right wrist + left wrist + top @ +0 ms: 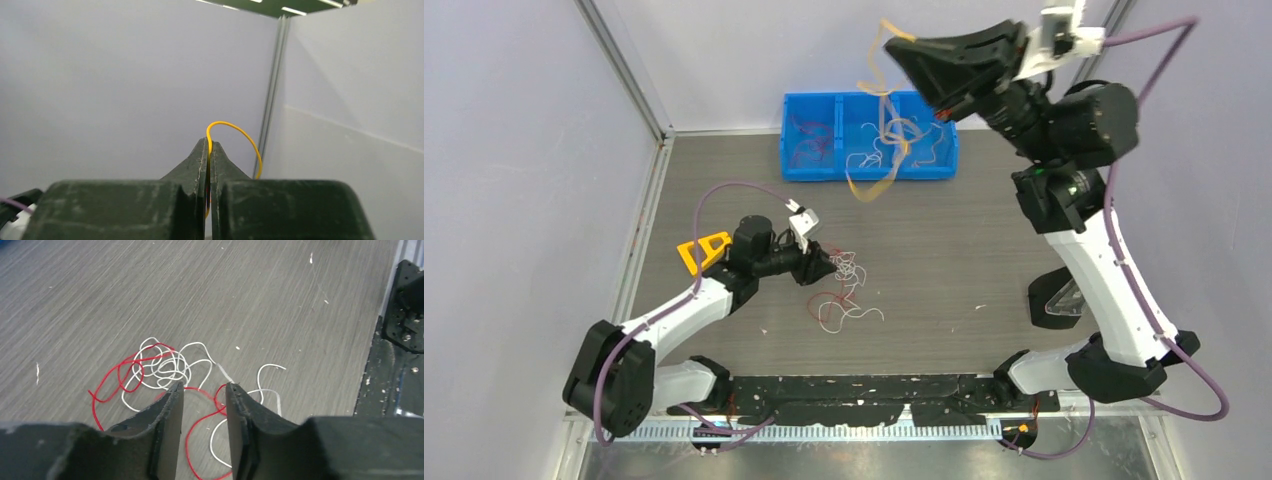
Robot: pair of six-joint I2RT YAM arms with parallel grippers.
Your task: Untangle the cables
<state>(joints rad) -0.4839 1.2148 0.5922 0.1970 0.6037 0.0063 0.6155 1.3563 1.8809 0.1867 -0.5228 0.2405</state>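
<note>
At 12 o'clock on the counter, a blue bin holding loose strands; at 9 o'clock, an orange triangular piece. Near centre, red and white cables in a loose tangle. Left gripper low, pointing toward 3 o'clock, jaws partly spread astride a red strand. Right gripper raised high at 1 o'clock, pressed together on a yellow-orange cable dangling over the bin.

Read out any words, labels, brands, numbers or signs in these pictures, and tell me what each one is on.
No text can be read in any view. The blue bin, the table, the cables and the orange part show no lettering, label or number.
</note>
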